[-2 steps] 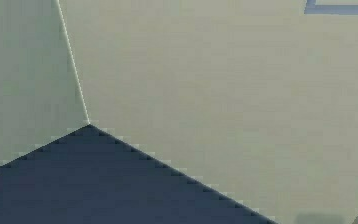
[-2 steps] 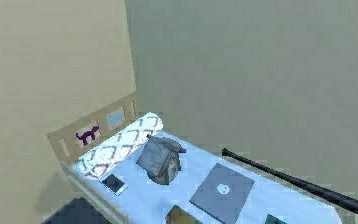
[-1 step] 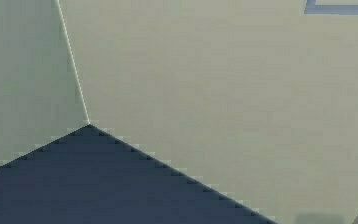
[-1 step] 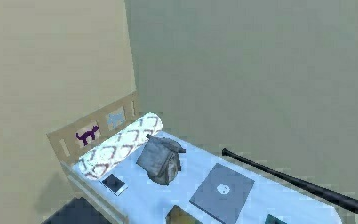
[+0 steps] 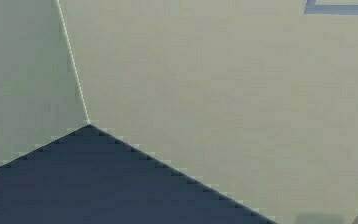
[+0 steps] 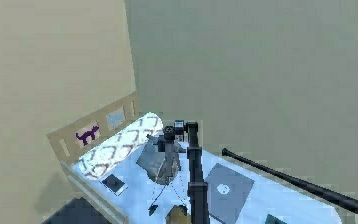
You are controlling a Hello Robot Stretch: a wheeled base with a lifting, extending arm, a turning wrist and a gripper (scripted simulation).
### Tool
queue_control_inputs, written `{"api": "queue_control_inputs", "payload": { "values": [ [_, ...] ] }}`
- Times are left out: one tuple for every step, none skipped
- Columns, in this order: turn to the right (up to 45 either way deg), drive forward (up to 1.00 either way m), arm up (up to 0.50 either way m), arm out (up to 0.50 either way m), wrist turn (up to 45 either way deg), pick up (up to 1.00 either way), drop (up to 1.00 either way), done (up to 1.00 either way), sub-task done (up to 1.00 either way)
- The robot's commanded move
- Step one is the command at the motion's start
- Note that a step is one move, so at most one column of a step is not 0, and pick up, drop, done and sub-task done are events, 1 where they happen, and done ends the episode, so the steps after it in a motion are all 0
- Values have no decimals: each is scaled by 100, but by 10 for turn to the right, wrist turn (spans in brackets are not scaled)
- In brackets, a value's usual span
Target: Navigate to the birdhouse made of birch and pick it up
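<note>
Jaws' state cannot be told, grey birdhouse (image 6: pixel 161 163) right by them, bed (image 6: pixel 112 150) behind.

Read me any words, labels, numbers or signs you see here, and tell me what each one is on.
No text can be read.
Headboard: a purple animal shape and a small grey patch, no letters to make out.
Laptop: a round mark on the lid, too small to read.
</note>
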Motion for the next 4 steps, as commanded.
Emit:
{"api": "queue_control_inputs", "payload": {
  "values": [
    [0, 0, 0, 0, 450, 0, 0, 0, 0],
    [0, 0, 0, 0, 450, 0, 0, 0, 0],
    [0, 0, 0, 0, 450, 0, 0, 0, 0],
    [0, 0, 0, 0, 210, 0, 0, 0, 0]
  ]
}}
